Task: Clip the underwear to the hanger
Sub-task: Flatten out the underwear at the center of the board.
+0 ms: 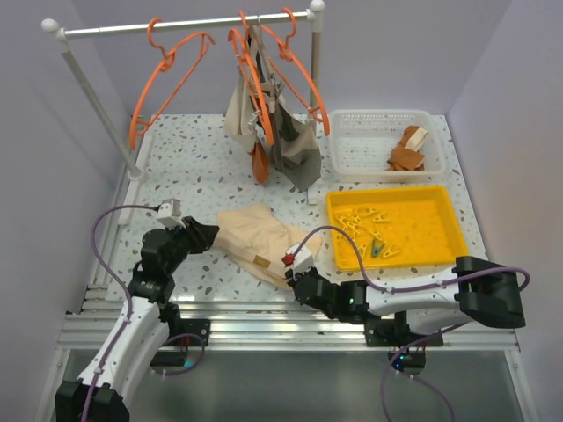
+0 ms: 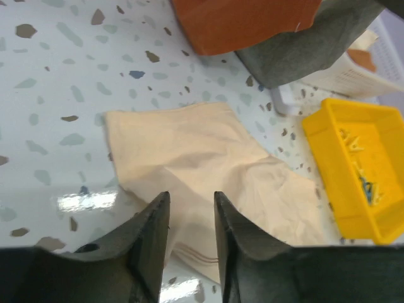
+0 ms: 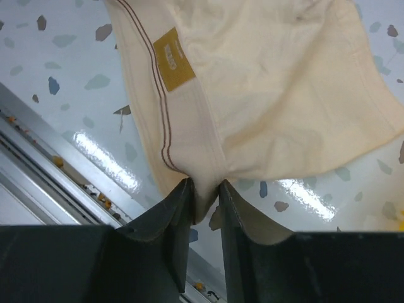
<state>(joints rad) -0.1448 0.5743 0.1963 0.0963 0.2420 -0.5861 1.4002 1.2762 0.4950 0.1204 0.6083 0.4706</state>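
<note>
Cream-beige underwear point(image 1: 255, 236) lies spread but rumpled on the speckled counter point(image 1: 185, 167), near the front edge and between the two arms. Its banded hem, with a tan label, is along the front side.

Left fingers point(image 2: 151, 243): parted, with a clear gap. They sit over the left edge of the underwear. Cloth shows in the gap, lying flat on the counter and not pinched.

Right fingers point(image 3: 177, 227): drawn close together, with a puckered fold of the hem filling the narrow gap. Whether they press that fold or merely flank it cannot be told.

The hanger point(image 1: 136, 123) hangs bare on the rail point(image 1: 189, 25) at the back, well apart from the underwear. Other orange hangers on the rail carry garments, among them a dark grey one point(image 1: 295, 149). Clips point(image 1: 369, 230) lie in the yellow tray point(image 1: 394, 265), just to the right of the underwear.

Judgement: the step in hand is laying the underwear out flat. No hanger is down and nothing is clipped, so the task is at an early stage.

The next move calls for both sets of fingers to clear the cloth without dragging it. One arm must then reach the rail and lift the bare hanger off by its hook.

Risk: if the hem is caught in the right fingers as they lift, the cloth will bunch.
</note>
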